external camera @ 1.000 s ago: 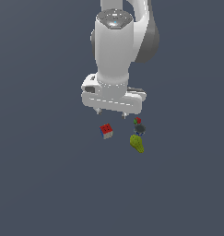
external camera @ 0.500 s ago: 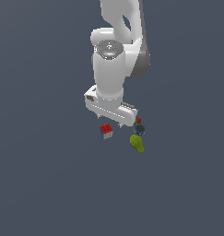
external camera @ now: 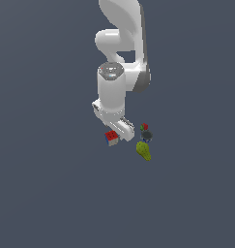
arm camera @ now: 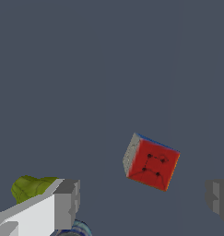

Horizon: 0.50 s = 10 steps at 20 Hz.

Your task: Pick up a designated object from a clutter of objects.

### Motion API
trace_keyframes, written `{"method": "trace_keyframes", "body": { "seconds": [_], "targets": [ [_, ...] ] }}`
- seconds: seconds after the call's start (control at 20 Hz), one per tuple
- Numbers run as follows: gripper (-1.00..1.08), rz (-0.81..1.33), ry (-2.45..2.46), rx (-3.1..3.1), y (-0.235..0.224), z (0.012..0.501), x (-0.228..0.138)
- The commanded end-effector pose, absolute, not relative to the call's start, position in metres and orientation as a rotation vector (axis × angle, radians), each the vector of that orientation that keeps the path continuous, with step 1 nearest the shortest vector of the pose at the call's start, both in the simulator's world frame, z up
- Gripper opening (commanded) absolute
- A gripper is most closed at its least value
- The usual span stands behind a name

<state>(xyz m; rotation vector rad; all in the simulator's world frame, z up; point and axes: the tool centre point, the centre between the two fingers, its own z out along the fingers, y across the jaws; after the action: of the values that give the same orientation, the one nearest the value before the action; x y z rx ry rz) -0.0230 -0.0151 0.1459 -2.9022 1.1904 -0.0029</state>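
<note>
From the exterior view I am seeing the white Panda arm (external camera: 120,72) reaching down over the dark grey floor (external camera: 46,184). The puzzle cube (external camera: 111,137), red on top with blue and white sides, is sitting on the floor just at the lower end of the gripper (external camera: 120,131). At about 3 o'clock from the cube a small red-and-dark round item (external camera: 145,128) is lying, with a dark ring-like piece (external camera: 147,137) just beside it, and a yellow-green oblong object (external camera: 143,150) at 4 o'clock from the cube.

In the wrist view I am seeing the fingers (arm camera: 66,203) spread wide, released, gripping nothing; the cube (arm camera: 151,161) is lying between them, touching neither, nearer the far finger.
</note>
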Motion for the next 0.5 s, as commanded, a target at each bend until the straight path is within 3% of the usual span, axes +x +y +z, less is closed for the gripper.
{"method": "trace_keyframes", "body": {
  "seconds": [0.0,0.45],
  "targets": [
    [1.0,-0.002,1.3,-2.854,-0.018,0.133,-0.029],
    [1.0,0.001,1.595,-2.703,-0.025,0.098,-0.049]
  ]
}}
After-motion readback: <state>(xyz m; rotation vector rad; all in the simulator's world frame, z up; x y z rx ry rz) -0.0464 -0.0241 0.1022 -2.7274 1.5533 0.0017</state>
